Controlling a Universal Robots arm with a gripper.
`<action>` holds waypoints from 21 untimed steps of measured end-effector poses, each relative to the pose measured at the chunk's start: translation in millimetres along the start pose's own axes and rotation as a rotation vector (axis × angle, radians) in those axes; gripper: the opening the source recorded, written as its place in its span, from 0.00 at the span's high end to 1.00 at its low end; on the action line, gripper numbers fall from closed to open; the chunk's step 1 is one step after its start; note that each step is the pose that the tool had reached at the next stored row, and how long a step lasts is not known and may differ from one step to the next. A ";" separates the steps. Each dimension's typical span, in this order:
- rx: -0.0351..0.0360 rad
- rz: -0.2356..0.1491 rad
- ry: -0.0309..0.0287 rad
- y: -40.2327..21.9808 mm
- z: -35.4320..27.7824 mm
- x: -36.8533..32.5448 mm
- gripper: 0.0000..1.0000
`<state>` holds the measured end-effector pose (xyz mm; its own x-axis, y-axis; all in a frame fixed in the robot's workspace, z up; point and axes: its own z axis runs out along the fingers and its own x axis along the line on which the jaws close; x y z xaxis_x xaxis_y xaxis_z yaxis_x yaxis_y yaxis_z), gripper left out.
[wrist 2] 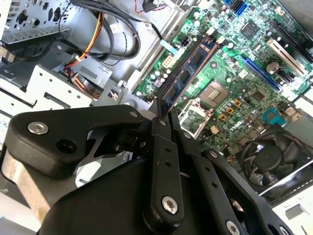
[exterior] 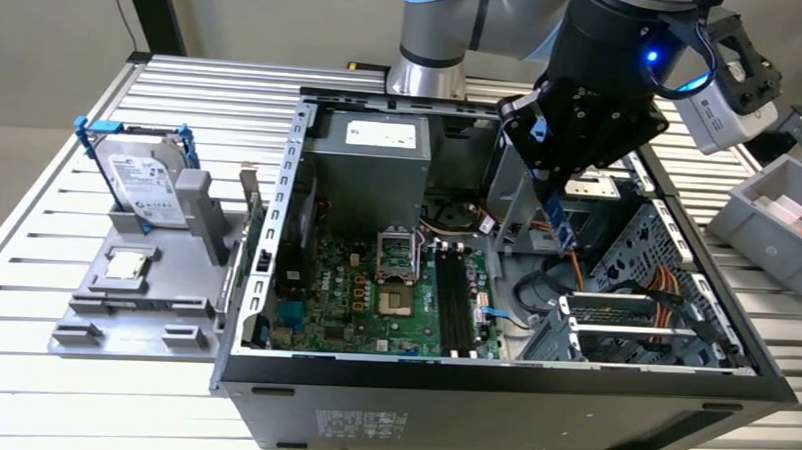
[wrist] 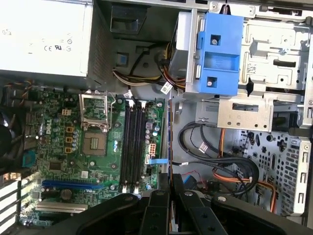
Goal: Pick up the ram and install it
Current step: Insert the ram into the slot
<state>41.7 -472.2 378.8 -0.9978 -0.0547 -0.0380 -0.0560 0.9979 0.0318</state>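
The ram (exterior: 559, 229) is a thin blue-green stick hanging upright below my gripper (exterior: 552, 188), which is shut on its upper end. It hangs above the open computer case (exterior: 503, 374), over the gap between the motherboard and the drive cage. The long black slots (exterior: 454, 299) lie on the motherboard, lower and toward the exterior view's left of the stick. In the first wrist view the ram (wrist: 169, 142) shows edge-on, running out from the gripper (wrist: 169, 188) beside the slots (wrist: 133, 147). In the second wrist view its chip face (wrist 2: 188, 71) extends from the gripper (wrist 2: 164, 115).
A silver hard drive in a blue frame (exterior: 149, 181) stands on a grey fixture outside the case. The power supply (exterior: 370, 159), CPU socket (exterior: 393, 260), orange cables (exterior: 666, 294) and a blue bracket (wrist: 220, 54) crowd the case. A grey bin (exterior: 776, 213) sits at the exterior view's right.
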 end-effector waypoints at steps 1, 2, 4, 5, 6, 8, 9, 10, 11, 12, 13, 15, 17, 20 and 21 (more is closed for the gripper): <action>0.0001 0.000 0.0000 0.0 0.1 0.0 1.00; 0.0001 0.000 0.0001 0.0 0.3 0.0 1.00; 0.0002 0.000 0.0001 0.0 1.1 0.0 1.00; 0.0005 0.000 0.0000 -0.1 1.5 0.0 1.00; 0.0010 0.000 0.0001 0.0 2.0 0.0 1.00; 0.0024 0.000 0.0002 -0.1 3.1 0.1 1.00; 0.0030 0.000 0.0002 -0.1 3.6 0.1 1.00; 0.0038 0.000 0.0003 -0.1 4.0 0.1 1.00; 0.0042 0.000 0.0003 -0.1 4.5 0.2 1.00; 0.0045 0.000 0.0003 -0.2 4.9 0.2 1.00; 0.0047 0.000 0.0003 -0.2 5.2 0.2 1.00; 0.0050 0.000 0.0003 -0.2 5.7 0.2 1.00; 0.0051 0.000 0.0003 -0.2 6.3 0.2 1.00; 0.0053 0.000 0.0003 -0.2 7.2 0.3 1.00; 0.0055 0.000 0.0004 -0.3 7.4 0.3 1.00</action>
<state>41.7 -472.2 371.4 -0.9978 -0.0550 -0.0376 -0.0560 0.9981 0.0264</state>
